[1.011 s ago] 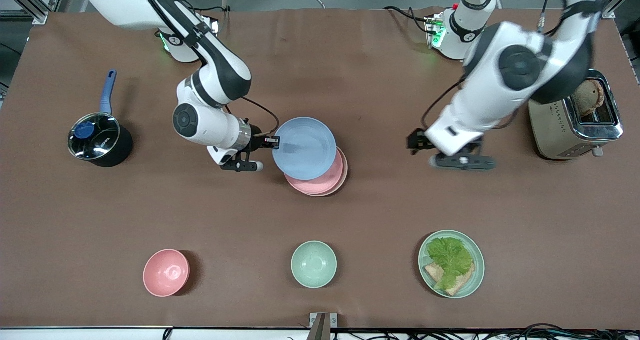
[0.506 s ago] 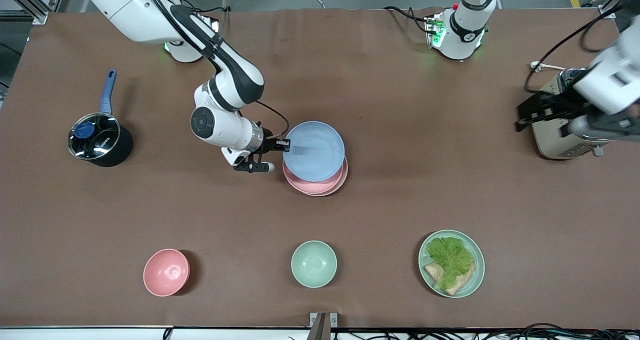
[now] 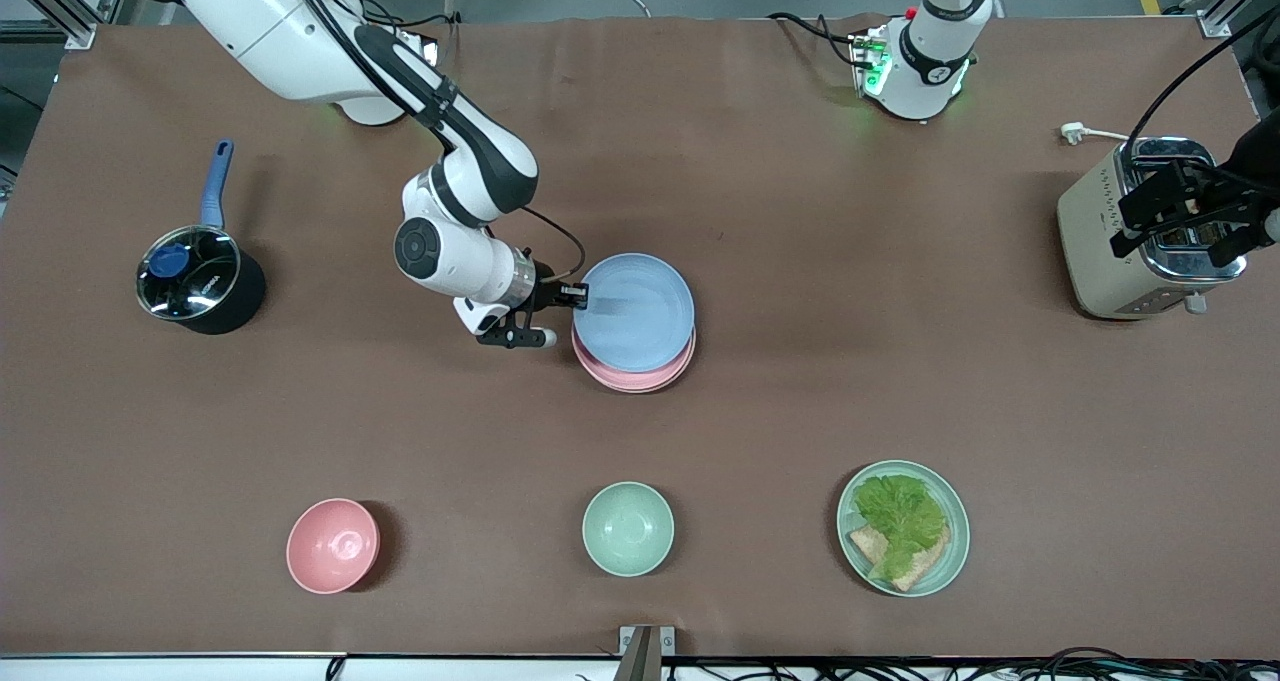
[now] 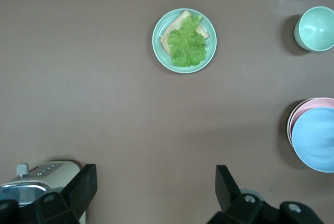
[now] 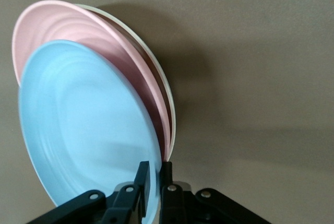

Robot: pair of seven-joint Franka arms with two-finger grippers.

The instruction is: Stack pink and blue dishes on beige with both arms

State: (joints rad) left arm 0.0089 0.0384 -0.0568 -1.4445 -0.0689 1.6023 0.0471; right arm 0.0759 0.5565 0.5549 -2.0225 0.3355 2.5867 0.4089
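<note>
The light blue plate (image 3: 637, 312) lies over the pale pink plate (image 3: 640, 376) in the middle of the table. My right gripper (image 3: 578, 295) is shut on the blue plate's rim (image 5: 154, 167) at the edge toward the right arm's end. In the right wrist view the pink plate (image 5: 62, 23) shows under the blue plate (image 5: 83, 125), and a thin cream rim of the beige plate (image 5: 166, 94) shows under the pink one. The beige plate is almost hidden in the front view. My left gripper (image 3: 1190, 213) hangs open over the toaster (image 3: 1100, 236), its fingers (image 4: 83, 185) wide apart with nothing between them.
A pink bowl (image 3: 332, 545), a mint-green bowl (image 3: 627, 528) and a mint-green plate with lettuce and bread (image 3: 903, 527) sit along the edge nearest the front camera. A black pot with a blue handle (image 3: 198, 279) stands toward the right arm's end.
The right gripper has carried the blue plate toward the left arm's end and down, so it now nearly covers the pink plate. The left arm has swung away from the middle to over the toaster.
</note>
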